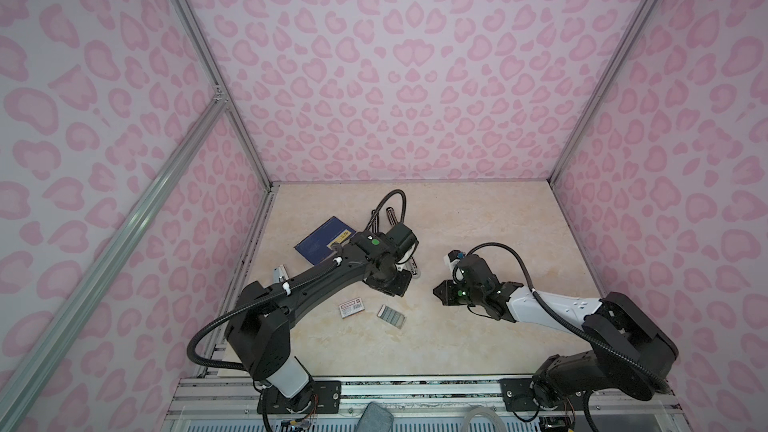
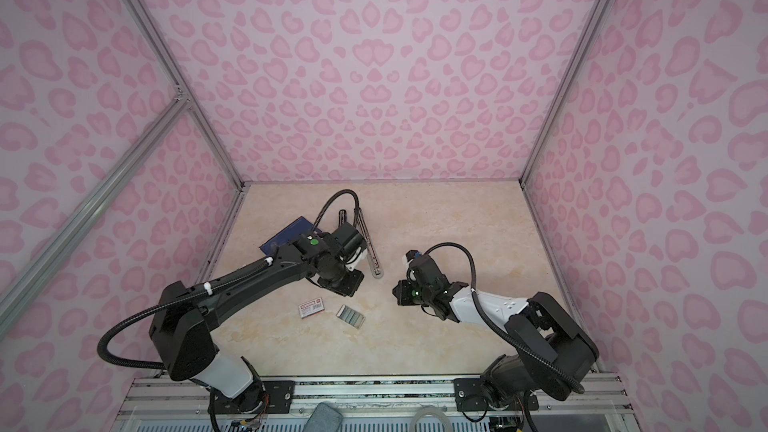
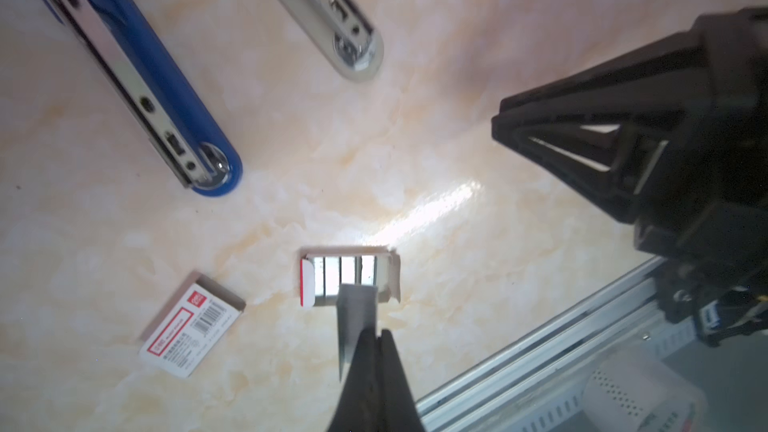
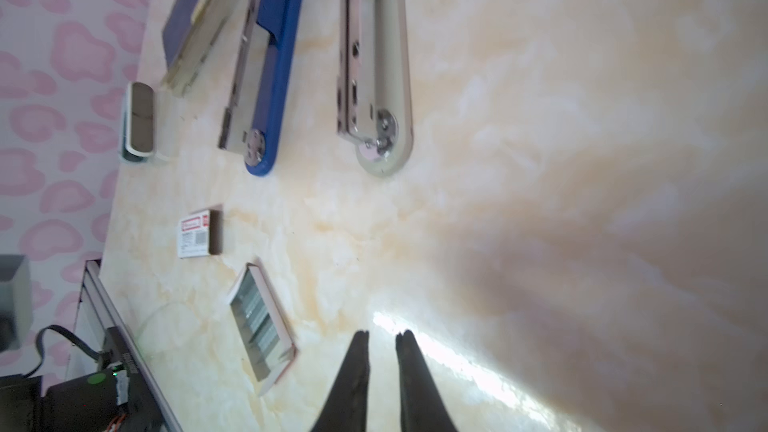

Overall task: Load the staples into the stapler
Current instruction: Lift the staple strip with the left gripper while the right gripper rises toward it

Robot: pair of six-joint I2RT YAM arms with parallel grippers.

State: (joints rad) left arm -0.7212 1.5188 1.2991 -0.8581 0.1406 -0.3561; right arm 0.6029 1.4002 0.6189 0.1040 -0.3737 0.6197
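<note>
Now holding one strip of staples [image 3: 355, 309] in the shut left hand [image 3: 376, 336] above the tray [image 3: 395, 276], near middle; right hand [image 4: 382, 336] slightly open, empty. Next: align with blue stapler [image 3: 166, 89], farther back.

Black arms [image 1: 324, 280] with white links [image 1: 540, 305], ribbed black cables [image 1: 199, 338].

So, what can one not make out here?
The left gripper and the staple strip it holds: hidden under the left arm in both top views.
Whether the blue bar and grey bar join: far ends cut off in both wrist views.
Print on the sleeve: too small in top views.
</note>
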